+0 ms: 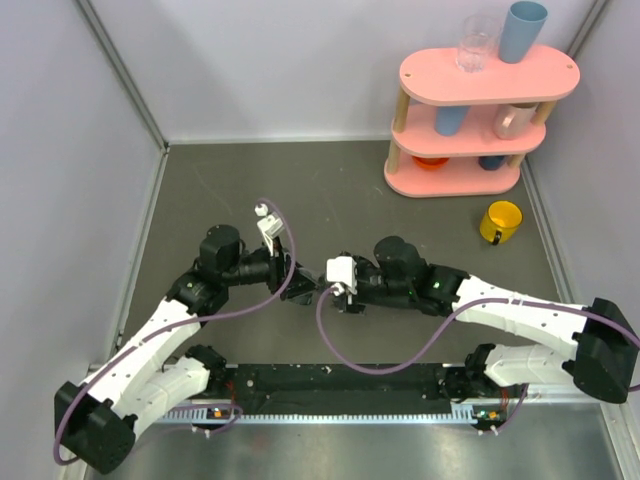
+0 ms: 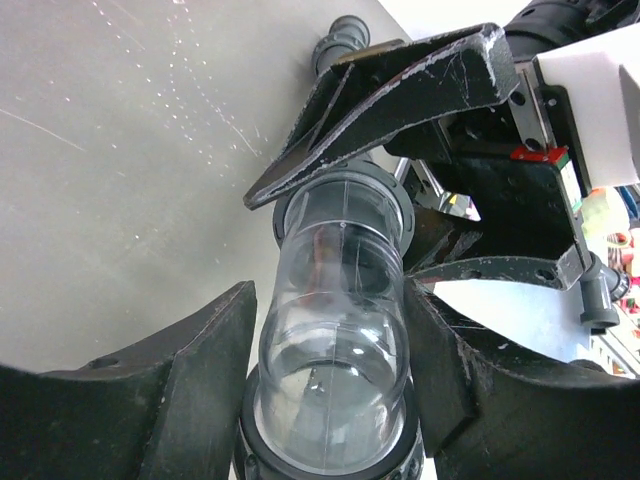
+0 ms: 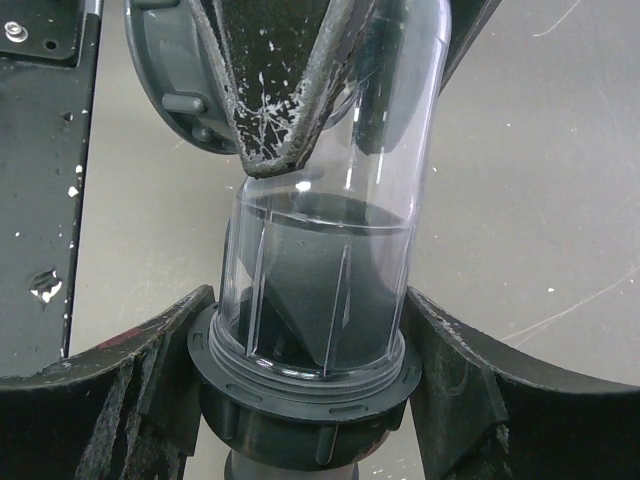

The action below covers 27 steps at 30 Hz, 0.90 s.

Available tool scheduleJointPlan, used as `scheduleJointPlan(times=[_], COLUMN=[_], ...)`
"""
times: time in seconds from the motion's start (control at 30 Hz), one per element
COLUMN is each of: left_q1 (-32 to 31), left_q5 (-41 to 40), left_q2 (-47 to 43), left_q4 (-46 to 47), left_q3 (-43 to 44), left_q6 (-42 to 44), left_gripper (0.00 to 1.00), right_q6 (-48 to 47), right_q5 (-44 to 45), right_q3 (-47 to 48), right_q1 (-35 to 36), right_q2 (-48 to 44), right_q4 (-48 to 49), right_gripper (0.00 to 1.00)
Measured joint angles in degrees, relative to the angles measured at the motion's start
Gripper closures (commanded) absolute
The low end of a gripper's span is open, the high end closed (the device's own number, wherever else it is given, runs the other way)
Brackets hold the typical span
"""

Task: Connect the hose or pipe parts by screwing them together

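Above the middle of the surface [image 2: 120,150], between the two arms, the clear pipe [image 2: 335,330] hangs in the air; the right gripper [image 3: 310,300] is closed on the grey ring nut [image 3: 300,400] at one end; the left gripper [image 2: 330,300] flanks the bulbous clear body, but I cannot tell whether it is clamped. The risks are plain: smooth plastic may spin or slip in a loose hold; any tilt between the parts could cross the threads; the fingers crowd each other and may collide mid-turn.
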Motion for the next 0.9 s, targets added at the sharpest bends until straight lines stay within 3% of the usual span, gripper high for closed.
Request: scheduleJointPlan(times=[0.13,0.23,0.27,0.3,0.33,0.43,0.53,0.57,0.67,0.77,0.9], left_q1=[0.0,-0.02,-0.02,-0.02,-0.02,-0.02,-0.02,-0.02,-0.24,-0.68,-0.44], left_q5=[1.03,1.68,1.92,2.19,2.62,3.3,3.17,2.73,1.05,-0.55,-5.99], left_q2=[-0.07,-0.46,-0.66,-0.87,-1.2,-2.69,-5.49,-6.32,-7.85,-8.96,-10.29], left_q4=[-0.92,-1.68,-1.97,-2.21,-2.38,-2.71,-2.78,-3.02,-3.74,-4.26,-5.9], left_q3=[0.11,0.48,0.59,0.61,0.61,0.52,-0.04,-0.11,-0.11,-0.11,-0.13], left_q6=[1.25,2.6,3.21,3.82,4.72,7.3,9.42,9.86,9.97,9.46,9.11], left_gripper=[0.48,0.66,0.75,0.92,0.98,1.0,1.0,1.0,1.0,1.0,1.0], right_q6=[-0.02,-0.02,0.11,0.26,0.55,1.51,2.05,2.12,2.08,2.1,4.48], right_q5=[-0.57,-1.05,-1.27,-1.51,-1.88,-3.21,-4.83,-5.25,-5.68,-5.77,-3.06], right_q3=[0.02,0.02,0.07,0.24,0.31,0.87,1.6,1.84,2.16,2.1,0.76], right_q1=[0.07,0.11,0.09,0.02,-0.11,-0.24,-0.28,-0.28,-0.28,-0.28,-0.92], right_q2=[0.0,0.0,0.0,0.0,0.0,0.09,0.11,0.15,0.26,0.24,-2.62], right_q4=[-0.11,-0.07,-0.07,-0.22,-0.15,-0.5,-0.46,-0.46,-0.28,0.02,1.44], right_gripper=[1.0,1.0,1.0,1.0,1.0,1.0,0.77,0.62,0.35,0.2,0.14])
